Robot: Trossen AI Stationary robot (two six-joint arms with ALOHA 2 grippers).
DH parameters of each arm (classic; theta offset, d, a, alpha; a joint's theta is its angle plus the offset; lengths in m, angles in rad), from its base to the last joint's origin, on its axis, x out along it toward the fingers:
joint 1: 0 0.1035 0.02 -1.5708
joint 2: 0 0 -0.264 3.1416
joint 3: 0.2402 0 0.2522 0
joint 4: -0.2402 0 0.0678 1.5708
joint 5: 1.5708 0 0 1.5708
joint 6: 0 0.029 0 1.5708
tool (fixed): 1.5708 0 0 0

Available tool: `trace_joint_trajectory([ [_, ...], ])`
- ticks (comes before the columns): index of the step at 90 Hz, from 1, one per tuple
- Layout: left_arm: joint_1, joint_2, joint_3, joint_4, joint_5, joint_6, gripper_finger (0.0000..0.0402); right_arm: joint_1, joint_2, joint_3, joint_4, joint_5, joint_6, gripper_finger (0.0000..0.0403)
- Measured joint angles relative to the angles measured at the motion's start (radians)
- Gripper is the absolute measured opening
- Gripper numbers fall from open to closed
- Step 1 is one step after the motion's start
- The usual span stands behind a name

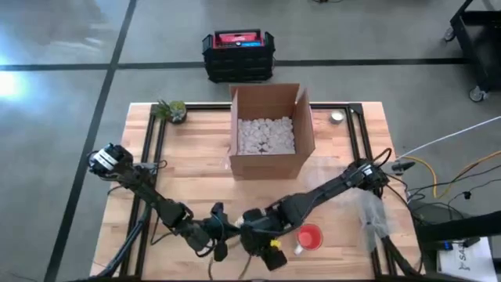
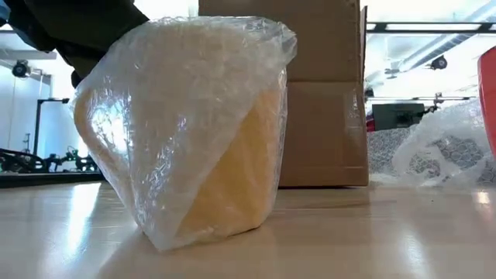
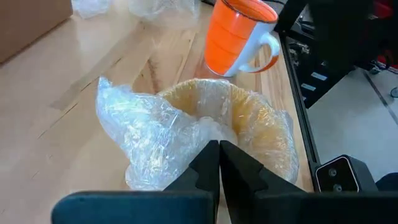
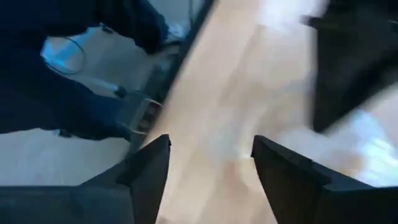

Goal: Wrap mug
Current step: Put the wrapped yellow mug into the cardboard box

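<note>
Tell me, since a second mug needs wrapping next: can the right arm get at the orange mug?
Probably yes. The orange mug stands uncovered on the table beside the right end effector, which is open and empty. The left end effector is shut on the wrap, clear of it.

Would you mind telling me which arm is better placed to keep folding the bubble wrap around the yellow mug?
The left: its tool is shut on the clear bubble wrap at the yellow mug. The right tool is open, holding nothing.
</note>
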Motion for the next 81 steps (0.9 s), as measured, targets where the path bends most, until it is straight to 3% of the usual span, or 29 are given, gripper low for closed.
trace_joint_trajectory([
  [19,0.0,0.0,0.0,0.001,-0.002,-0.005,0.0,0.01,0.077,-0.002,-0.026,0.257,0.008,0.0217],
  [37,0.0,0.0,0.0,0.008,0.001,-0.007,0.0,0.0,0.152,0.0,-0.031,0.191,0.048,0.0196],
  [52,0.0,0.0,0.0,0.01,0.001,-0.007,0.0,0.004,0.191,0.004,-0.038,0.233,0.045,0.0166],
  [62,0.0,0.0,0.0,0.021,0.0,-0.004,0.0,0.0,0.193,0.003,-0.041,0.229,0.024,0.0121],
  [74,-0.01,-0.014,0.028,-0.012,0.005,0.045,0.0,0.002,0.184,0.002,-0.042,0.21,-0.026,0.0032],
  [81,-0.022,-0.039,0.059,-0.04,0.01,0.073,0.0,0.007,0.175,0.004,-0.055,0.211,-0.044,0.0018],
])
